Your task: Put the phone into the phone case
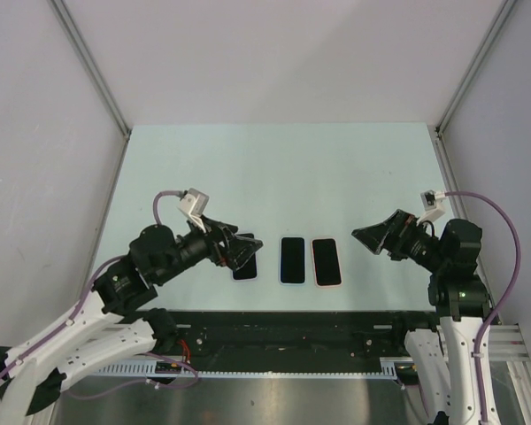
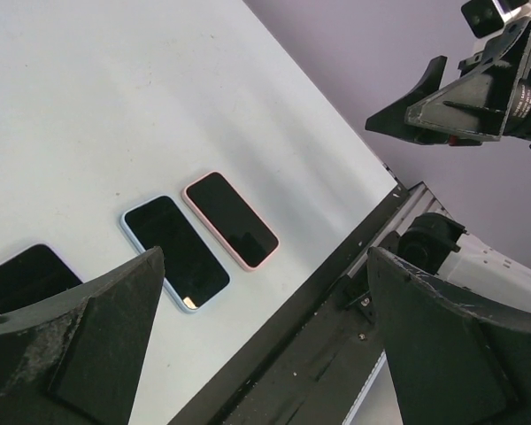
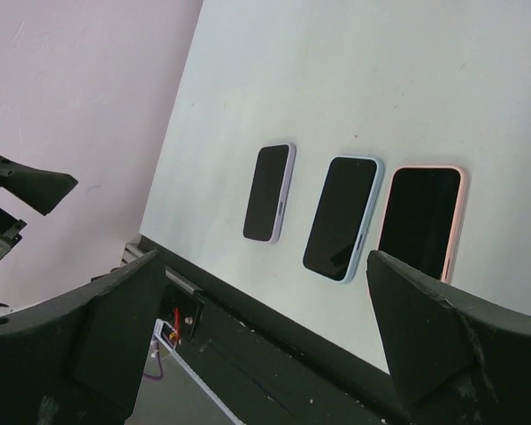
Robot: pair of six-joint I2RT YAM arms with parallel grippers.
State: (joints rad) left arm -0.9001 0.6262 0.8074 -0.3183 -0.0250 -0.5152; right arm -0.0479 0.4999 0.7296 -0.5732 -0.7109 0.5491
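Observation:
Three dark-faced slabs lie side by side near the table's front edge: one with a lavender rim point(image 1: 244, 271), one with a light blue rim point(image 1: 292, 260), one with a pink rim point(image 1: 326, 262). I cannot tell which is a bare phone and which a case. My left gripper point(image 1: 243, 251) is open and empty, hovering over the lavender one and hiding part of it. My right gripper point(image 1: 372, 237) is open and empty, raised to the right of the pink one. The left wrist view shows lavender point(image 2: 22, 276), blue point(image 2: 177, 252), pink point(image 2: 231, 220). The right wrist view shows lavender point(image 3: 270, 192), blue point(image 3: 342, 218), pink point(image 3: 420, 221).
A black rail point(image 1: 283, 329) runs along the table's front edge just in front of the slabs. Grey walls close the table's left, right and far sides. The pale table surface point(image 1: 283, 177) stretches beyond the slabs.

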